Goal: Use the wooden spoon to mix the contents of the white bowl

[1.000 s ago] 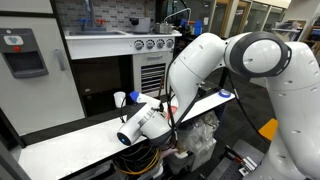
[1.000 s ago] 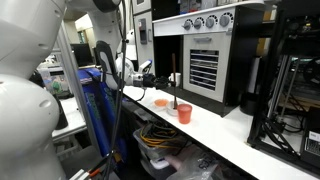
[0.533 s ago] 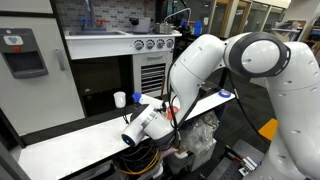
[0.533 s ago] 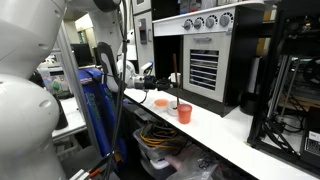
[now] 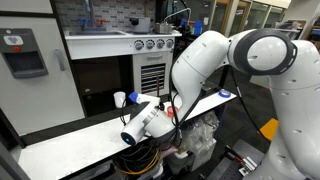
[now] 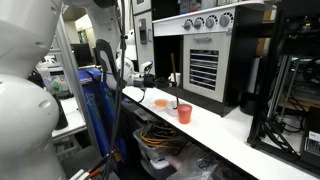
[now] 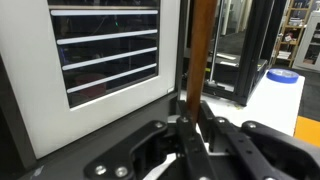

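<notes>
The long brown wooden spoon point(image 7: 202, 50) is held tight in the black gripper point(image 7: 195, 128). The gripper's fingers are squeezed shut on the handle. In the wrist view the handle is seen sticking straight up from the gripper, and the spoon's head is hidden. A white toy oven with dark slats point(image 7: 105, 55) is seen behind the gripper. A round blue-rimmed thing point(image 7: 283, 76) is set on the white table point(image 7: 280, 100), off to one side. A small orange cup point(image 6: 184, 114) and a flat orange dish point(image 6: 160, 101) are seen near the gripper.
</notes>
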